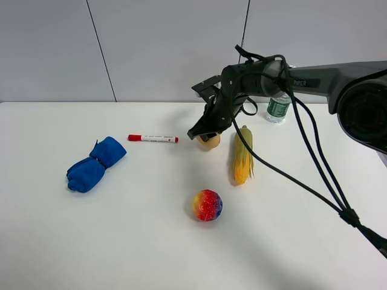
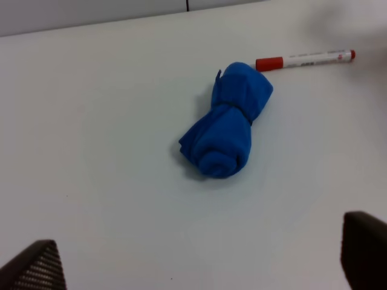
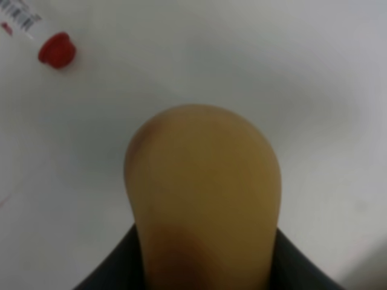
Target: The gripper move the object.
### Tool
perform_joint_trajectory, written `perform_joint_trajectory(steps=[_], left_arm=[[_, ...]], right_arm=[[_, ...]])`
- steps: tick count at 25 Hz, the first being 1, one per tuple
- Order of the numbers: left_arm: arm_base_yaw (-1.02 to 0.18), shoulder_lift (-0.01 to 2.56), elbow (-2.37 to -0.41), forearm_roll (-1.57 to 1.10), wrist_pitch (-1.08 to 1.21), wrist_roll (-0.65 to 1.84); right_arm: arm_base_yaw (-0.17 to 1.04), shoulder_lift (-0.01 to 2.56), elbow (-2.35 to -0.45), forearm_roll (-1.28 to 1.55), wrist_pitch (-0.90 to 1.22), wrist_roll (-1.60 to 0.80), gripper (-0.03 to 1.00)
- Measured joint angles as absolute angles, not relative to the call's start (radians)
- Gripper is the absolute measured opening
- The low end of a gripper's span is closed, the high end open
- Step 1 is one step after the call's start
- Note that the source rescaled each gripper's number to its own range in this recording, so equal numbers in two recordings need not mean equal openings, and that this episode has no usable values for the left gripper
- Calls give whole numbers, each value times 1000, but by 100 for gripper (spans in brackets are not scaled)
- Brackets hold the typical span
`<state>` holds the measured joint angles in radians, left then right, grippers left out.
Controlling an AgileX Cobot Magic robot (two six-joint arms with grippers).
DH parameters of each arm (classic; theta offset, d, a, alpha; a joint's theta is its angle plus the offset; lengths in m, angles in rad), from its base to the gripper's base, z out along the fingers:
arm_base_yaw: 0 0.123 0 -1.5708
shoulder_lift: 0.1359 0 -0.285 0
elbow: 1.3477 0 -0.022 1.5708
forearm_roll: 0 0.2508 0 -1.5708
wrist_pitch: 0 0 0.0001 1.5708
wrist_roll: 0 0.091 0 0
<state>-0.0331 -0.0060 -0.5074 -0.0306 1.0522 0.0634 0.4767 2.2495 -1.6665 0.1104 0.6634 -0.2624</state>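
Observation:
The object [image 1: 210, 142] is a small tan ball-shaped thing lying on the white table just left of the corn cob. My right gripper [image 1: 203, 133] comes down onto it from the upper right and is shut on it. The right wrist view shows the object [image 3: 202, 181] close up, a darker brown spot low on it, with a black finger [image 3: 112, 272] on each side. My left gripper [image 2: 193, 269] is open with nothing between its fingers [image 2: 36, 266], hanging above the table near the blue cloth. The exterior high view does not show the left arm.
A rolled blue cloth [image 1: 95, 164] [image 2: 227, 130] lies at the left. A red-capped marker [image 1: 153, 138] [image 2: 305, 59] lies between cloth and object. A corn cob [image 1: 243, 155], a rainbow ball [image 1: 207, 205] and a plastic bottle [image 1: 278, 107] are nearby. Black cables [image 1: 314, 163] trail to the right.

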Motion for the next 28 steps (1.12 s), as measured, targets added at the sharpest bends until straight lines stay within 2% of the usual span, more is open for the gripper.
perform_joint_trajectory(steps=[14,17,20,22,24,28], left_arm=[[-33,-6,-507,-31,1052,63],[-33,-6,-507,-31,1052,63],[-33,-6,-507,-31,1052,63],[-33,-6,-507,-31,1052,63],[-33,-6,-507,-31,1052,63],[-33,-6,-507,-32,1052,63]], right_arm=[[477,2250,-1666,109,720,-214,1],[477,2253,-1666,94,715,-214,16],[477,2262,-1666,86,697,-214,43],[477,2265,-1666,85,697,-214,56],[477,2265,-1666,85,694,-214,63],[477,2265,-1666,85,693,-214,67]])
